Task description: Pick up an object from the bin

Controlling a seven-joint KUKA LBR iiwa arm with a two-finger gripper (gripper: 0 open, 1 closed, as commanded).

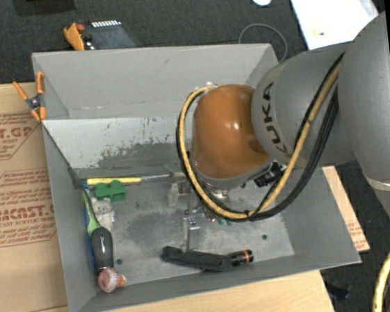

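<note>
The hand (188, 221) sits just beside the slim black orange-tipped pen (205, 259) in the scuffed grey metal bin (129, 135); can't tell if it's clenched or released.

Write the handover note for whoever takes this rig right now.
Gripper: low over the middle of the bin floor, under the orange wrist cover; open or shut cannot be told, and nothing shows in its hold.
Things: a black pen-like stick with an orange end lies just below the gripper in the view. Along the left wall lie a yellow stick, a green block, a dark-handled brush-like thing and a pinkish round thing.
Done: the arm is down in the bin; nothing is lifted.
Left: grasp one thing, probably the black stick, and lift it out.
</note>
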